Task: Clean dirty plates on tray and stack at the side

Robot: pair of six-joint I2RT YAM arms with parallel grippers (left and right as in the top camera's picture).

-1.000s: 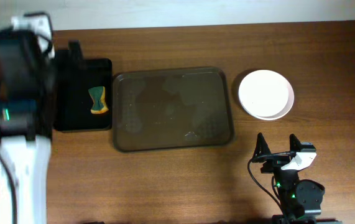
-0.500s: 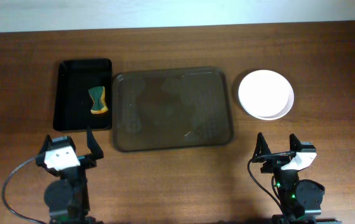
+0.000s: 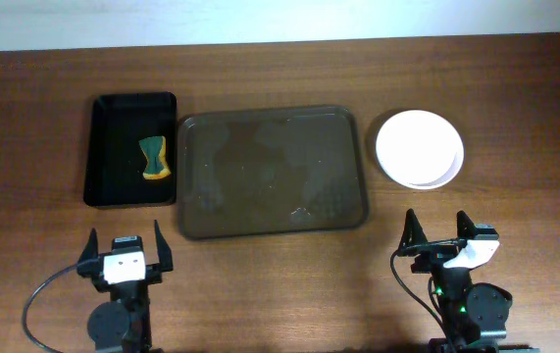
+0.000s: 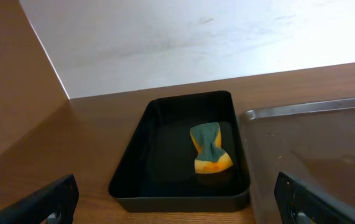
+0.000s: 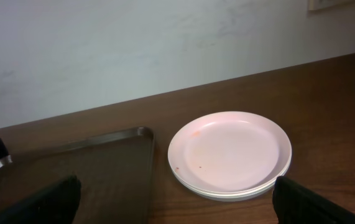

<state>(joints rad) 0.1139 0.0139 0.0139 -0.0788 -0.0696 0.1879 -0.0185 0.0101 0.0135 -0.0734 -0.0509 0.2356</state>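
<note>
The white plates point(image 3: 419, 148) sit in a stack on the table right of the large dark brown tray point(image 3: 273, 171); they also show in the right wrist view point(image 5: 229, 152), with tiny orange specks on the top plate. The tray holds no plates, only wet smears. My left gripper point(image 3: 126, 254) is open and empty near the front edge, below the black tray point(image 3: 131, 149). My right gripper point(image 3: 438, 230) is open and empty near the front edge, below the plates.
The smaller black tray point(image 4: 180, 152) at the left holds a green and yellow sponge point(image 3: 154, 159), which also shows in the left wrist view point(image 4: 209, 147). A pale wall runs along the table's far edge.
My left arm has drawn back from over the black tray at the far left to the front edge and settled there. The right arm has not moved.
</note>
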